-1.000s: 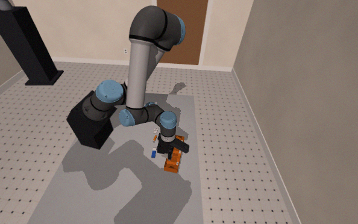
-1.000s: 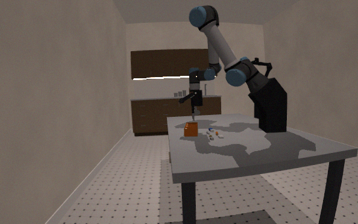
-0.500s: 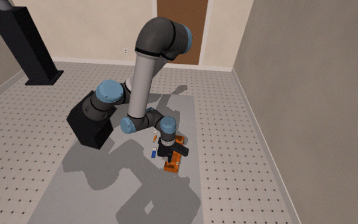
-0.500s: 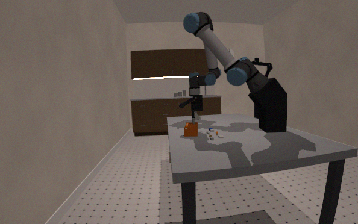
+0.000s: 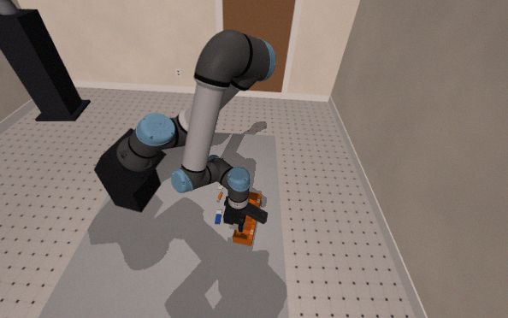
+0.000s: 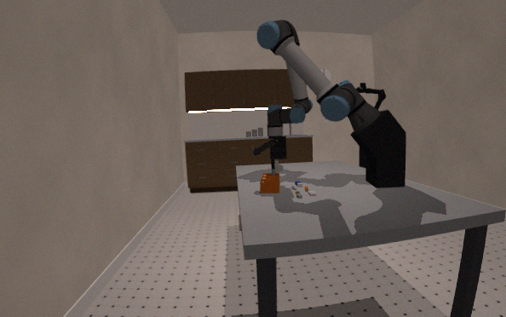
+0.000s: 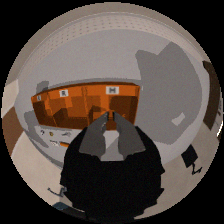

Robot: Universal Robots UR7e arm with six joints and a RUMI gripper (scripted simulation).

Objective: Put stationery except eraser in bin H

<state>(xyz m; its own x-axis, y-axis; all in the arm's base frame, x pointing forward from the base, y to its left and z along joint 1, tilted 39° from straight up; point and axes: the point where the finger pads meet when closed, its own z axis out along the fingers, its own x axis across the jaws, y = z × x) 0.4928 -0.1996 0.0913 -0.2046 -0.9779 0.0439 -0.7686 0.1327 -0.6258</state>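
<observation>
Gripper point(image 7: 109, 116) pinched shut — poised above orange bins point(image 7: 75, 107)

the arm's wrist covers most of the orange bins point(image 5: 256, 199) from the top. the little items point(image 6: 301, 190) on the table are too tiny to identify, and nothing readable shows between the near-closed fingertips.

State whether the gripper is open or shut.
Shut. The gripper hangs over the orange bins, fingertips nearly touching, nothing visible between them.

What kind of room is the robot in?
It looks like a kitchen turned workshop: brown cupboards and a counter line the back wall, and the arm stands on a grey table on a tiled floor.
</observation>
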